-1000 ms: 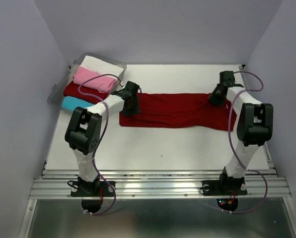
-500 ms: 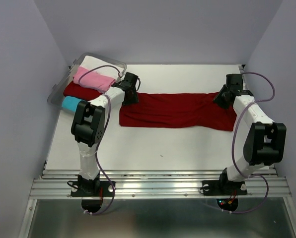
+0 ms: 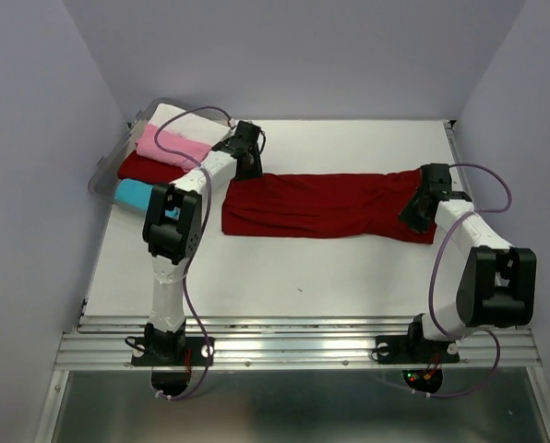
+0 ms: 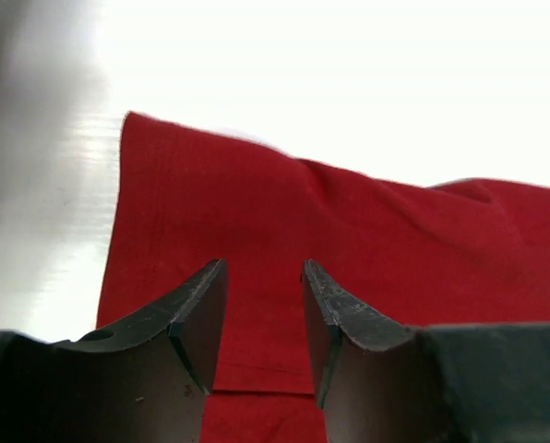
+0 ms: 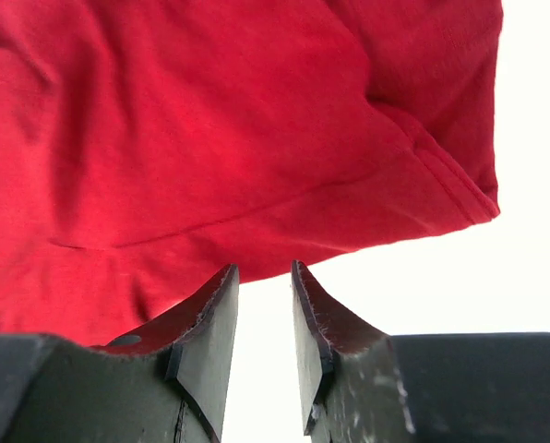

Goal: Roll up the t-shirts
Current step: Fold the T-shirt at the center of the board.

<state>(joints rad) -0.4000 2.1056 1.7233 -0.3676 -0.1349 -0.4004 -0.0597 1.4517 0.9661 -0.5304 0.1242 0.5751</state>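
Observation:
A large dark red t-shirt (image 3: pixel 321 205) lies folded into a long strip across the white table (image 3: pixel 284 268). My left gripper (image 3: pixel 249 168) is open and empty just above the strip's far left corner. In the left wrist view its jaws (image 4: pixel 263 269) stand apart over the red cloth (image 4: pixel 367 240). My right gripper (image 3: pixel 415 216) is open and empty at the strip's right end, by its near edge. In the right wrist view its jaws (image 5: pixel 264 269) stand slightly apart over bare table, just short of the shirt's hem (image 5: pixel 210 138).
A clear plastic tub (image 3: pixel 103 172) at the back left holds rolled shirts: white (image 3: pixel 179 120), pink (image 3: pixel 173 148), dark red (image 3: pixel 146 169) and cyan (image 3: pixel 132 192). Grey walls close in the table on the left, back and right. A metal rail (image 3: pixel 293 346) runs along the near edge.
My left gripper has moved from the strip's left end toward its far left corner. My right gripper has moved nearer and rightward along the right end. The shirt has not visibly shifted.

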